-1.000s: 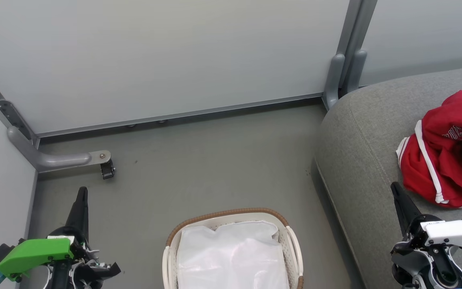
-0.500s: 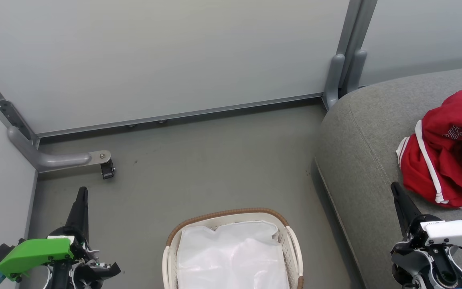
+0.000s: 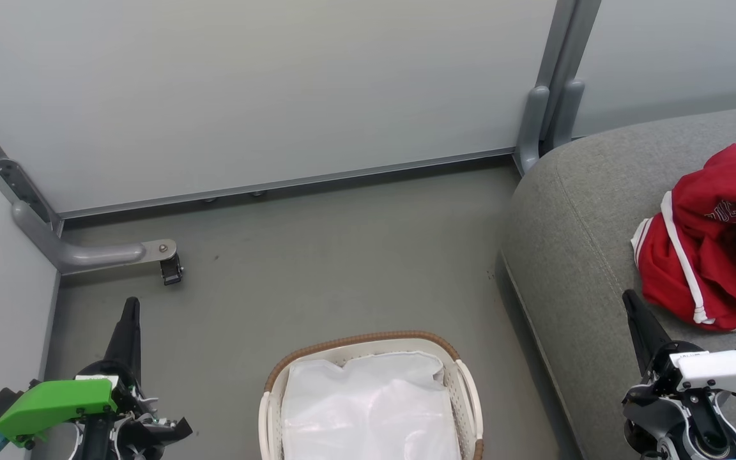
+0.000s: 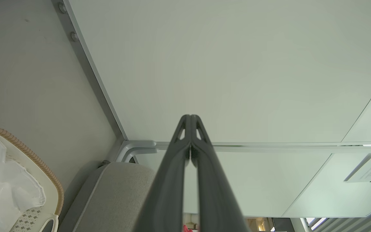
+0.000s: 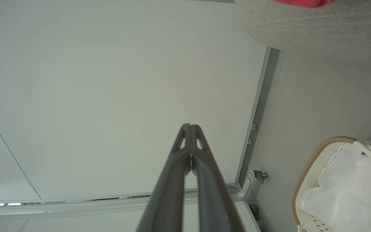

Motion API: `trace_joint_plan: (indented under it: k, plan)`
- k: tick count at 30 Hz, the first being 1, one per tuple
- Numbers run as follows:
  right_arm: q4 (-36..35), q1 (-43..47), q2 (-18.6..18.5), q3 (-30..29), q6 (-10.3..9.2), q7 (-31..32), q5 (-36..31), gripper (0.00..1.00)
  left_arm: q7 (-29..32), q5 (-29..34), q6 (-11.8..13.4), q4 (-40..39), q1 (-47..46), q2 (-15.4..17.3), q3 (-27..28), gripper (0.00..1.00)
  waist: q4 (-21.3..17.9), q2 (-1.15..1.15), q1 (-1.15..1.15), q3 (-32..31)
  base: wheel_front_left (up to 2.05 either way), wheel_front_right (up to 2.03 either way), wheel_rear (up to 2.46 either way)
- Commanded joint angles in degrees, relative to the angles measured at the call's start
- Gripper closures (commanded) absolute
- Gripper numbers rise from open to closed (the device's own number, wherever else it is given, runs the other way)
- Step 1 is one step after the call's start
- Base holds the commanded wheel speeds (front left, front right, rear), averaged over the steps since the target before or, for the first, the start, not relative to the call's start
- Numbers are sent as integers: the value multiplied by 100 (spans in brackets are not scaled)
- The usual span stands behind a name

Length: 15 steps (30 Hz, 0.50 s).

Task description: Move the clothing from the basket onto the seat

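Observation:
The red clothing point(image 3: 713, 249) with white stripes lies bunched on the grey seat point(image 3: 579, 243) at the right; a red sliver of clothing point(image 5: 301, 2) tops the right wrist view. The cream basket point(image 3: 368, 345) with a brown rim stands on the floor at bottom centre, holding a white sheet point(image 3: 368, 409). My left gripper point(image 3: 130, 305) hangs shut and empty over the floor, left of the basket. Above the seat's front, just short of the clothing, my right gripper point(image 3: 628, 298) is shut with nothing in it. Both wrist views show the fingers pressed together: left gripper point(image 4: 190, 117), right gripper point(image 5: 190, 126).
Pale partition panels point(image 3: 266, 89) wall the back and left. A grey metal foot with a caster point(image 3: 170, 268) juts out on the floor at the left, and a grey post point(image 3: 550, 108) rises beside the seat's far corner. Grey floor point(image 3: 342, 255) lies between basket and wall.

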Motion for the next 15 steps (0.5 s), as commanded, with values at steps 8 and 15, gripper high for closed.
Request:
trace_joint_plan:
  k: [8, 15]
  plan:
    - [-12, -49, -16, -11, 0, 16, 24, 100, 23, -18, -23, -9, -72, 39, 11, 100, 0, 0, 0, 0, 0, 0, 0]
    - [-12, -49, -16, -11, 0, 16, 24, 100, 22, -19, -23, -9, -72, 39, 11, 100, 0, 0, 0, 0, 0, 0, 0]
